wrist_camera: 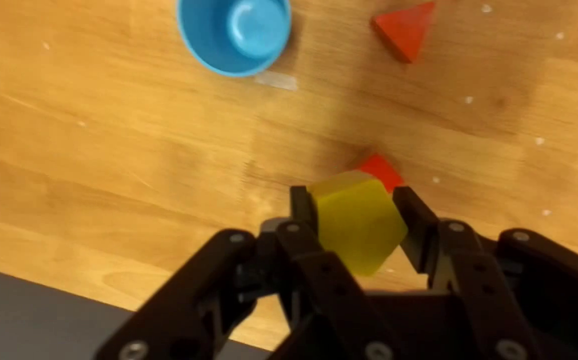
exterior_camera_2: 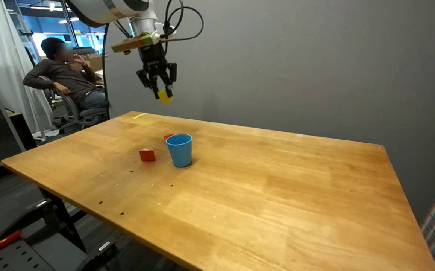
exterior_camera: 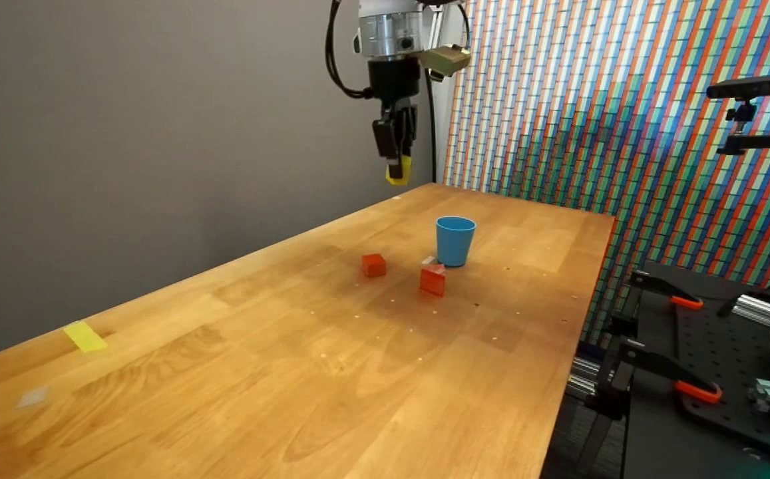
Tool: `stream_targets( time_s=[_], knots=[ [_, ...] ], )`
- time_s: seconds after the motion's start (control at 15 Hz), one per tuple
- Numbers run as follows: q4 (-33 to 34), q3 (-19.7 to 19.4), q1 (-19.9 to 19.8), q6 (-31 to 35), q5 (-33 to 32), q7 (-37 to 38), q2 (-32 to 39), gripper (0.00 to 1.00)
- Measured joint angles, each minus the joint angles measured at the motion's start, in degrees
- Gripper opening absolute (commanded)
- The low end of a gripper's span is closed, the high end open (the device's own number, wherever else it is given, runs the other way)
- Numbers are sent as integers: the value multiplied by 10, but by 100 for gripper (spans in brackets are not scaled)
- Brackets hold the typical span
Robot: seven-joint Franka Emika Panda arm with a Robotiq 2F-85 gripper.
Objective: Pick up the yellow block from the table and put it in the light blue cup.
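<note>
End effector [exterior_camera_2: 163,94] clamped on the yellow block [wrist_camera: 360,225], raised well above the surface [exterior_camera: 278,372] and to one side of the upright light blue cup [exterior_camera: 455,245]. Sound placement would call for sideways travel at height, centring over the open mouth, slight lowering, then release.

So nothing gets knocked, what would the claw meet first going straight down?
Probably the table, which would be touched by its held yellow block; depth is unclear, so the partly hidden red block might come first.
</note>
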Motion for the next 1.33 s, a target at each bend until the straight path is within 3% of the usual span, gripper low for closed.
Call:
stream_targets(
  time_s=[0.47, 0.93, 1.0, 1.07, 1.2, 1.33],
  knots=[
    [-37, -42, -95, -21, 28, 45, -2, 20],
    [-39, -28, -104, -47, 96, 39, 36, 20],
    [-39, -25, -104, -47, 99, 39, 39, 25],
    [-38, -22, -103, -47, 101, 39, 42, 70],
    [-38, -20, -102, -47, 103, 39, 49, 78],
    [-37, -20, -100, -47, 103, 38, 54, 93]
  ],
)
